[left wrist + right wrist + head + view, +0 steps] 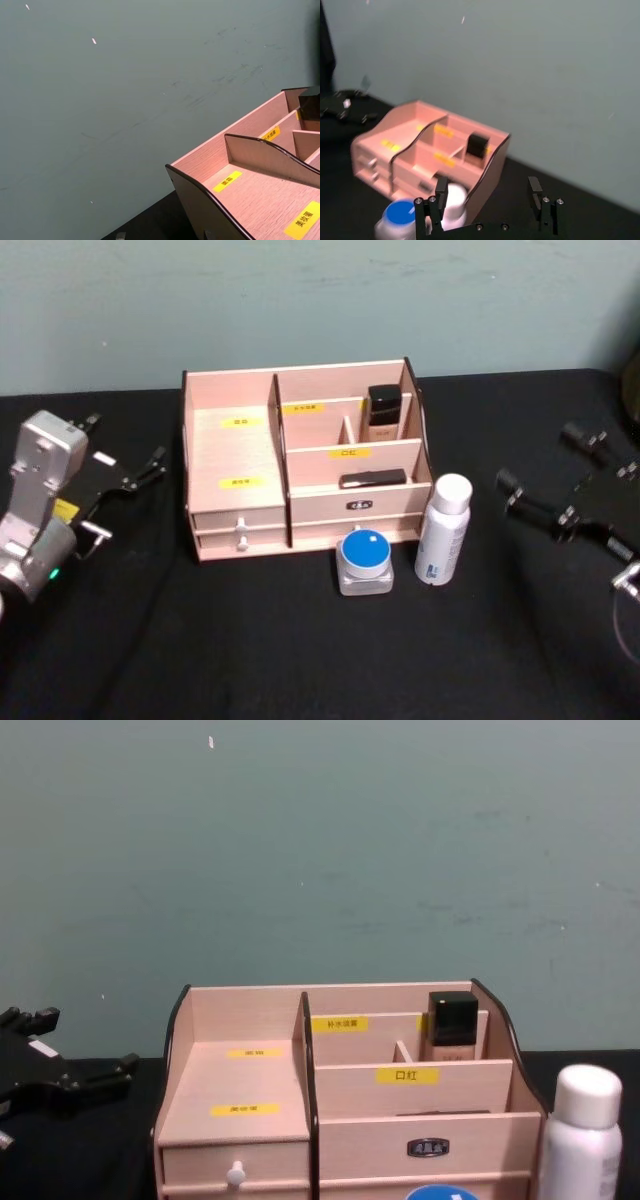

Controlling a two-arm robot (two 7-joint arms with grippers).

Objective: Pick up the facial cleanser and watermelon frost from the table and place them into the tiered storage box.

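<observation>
Watermelon frost (365,558) beside facial cleanser (443,530), fronting tiered storage box (232,452); beige bottle (383,412) inside; left tool (128,440), right tool (533,454) spread, flanking.

Chest view: the bottom edge cuts off the watermelon frost (441,1192), leaving only its blue lid, and the base of the facial cleanser (584,1135).

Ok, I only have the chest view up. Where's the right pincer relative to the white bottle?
Observer: The right pincer is open, off to the right of the facial cleanser, apart from it.
Operator: And the blue-lidded jar?
Observer: The watermelon frost stands on the table just left of the cleanser, in front of the tiered storage box.
Operator: Front right compartment?
Observer: A flat black item lies in it.
</observation>
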